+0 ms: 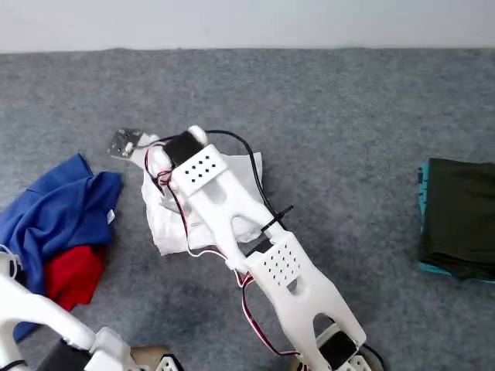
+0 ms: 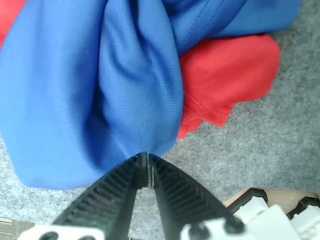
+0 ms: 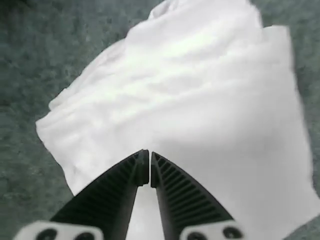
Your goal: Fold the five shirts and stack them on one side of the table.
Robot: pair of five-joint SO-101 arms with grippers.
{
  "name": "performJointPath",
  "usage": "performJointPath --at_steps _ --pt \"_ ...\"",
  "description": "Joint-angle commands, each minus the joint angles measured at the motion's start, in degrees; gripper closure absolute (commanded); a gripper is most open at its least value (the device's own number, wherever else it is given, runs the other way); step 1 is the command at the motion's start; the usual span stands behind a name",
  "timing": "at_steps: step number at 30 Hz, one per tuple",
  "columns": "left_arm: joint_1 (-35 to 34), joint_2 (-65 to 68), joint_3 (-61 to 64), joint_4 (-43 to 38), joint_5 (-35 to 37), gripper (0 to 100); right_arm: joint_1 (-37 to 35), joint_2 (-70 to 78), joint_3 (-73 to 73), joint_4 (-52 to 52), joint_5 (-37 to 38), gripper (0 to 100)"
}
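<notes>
Creases in the white shirt point(image 3: 190, 100) could be undone if snagged by the right claw point(image 3: 149, 164), pressed together over it.

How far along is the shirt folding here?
Done: a dark shirt lies folded on a teal shirt at one side. In hand: the right gripper is shut over the white shirt; the left gripper is shut above the edge of the blue shirt. Left: those two and the red shirt need folding and stacking.

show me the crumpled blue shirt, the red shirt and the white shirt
crumpled blue mesh shirt point(image 1: 62, 209), high view, middle of the bunched fabric
red mesh shirt point(image 2: 230, 70), left wrist view, smooth part beside the blue fabric
crumpled white shirt point(image 3: 200, 110), right wrist view, its wrinkled middle
</notes>
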Motion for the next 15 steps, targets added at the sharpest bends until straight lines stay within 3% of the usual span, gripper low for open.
performJointPath --at_steps 1,6,15 --pt "0.26 -1.93 -0.22 0.62 -0.18 98 -0.13 -4.35 6.68 2.51 -1.23 98.4" --pt "0.35 -1.58 -0.22 0.26 -0.18 98 -0.04 -9.89 13.01 2.33 -1.05 98.4" --pt "4.48 -1.93 -0.22 0.62 -0.18 98 3.56 -12.79 5.71 -7.60 -1.32 98.0"
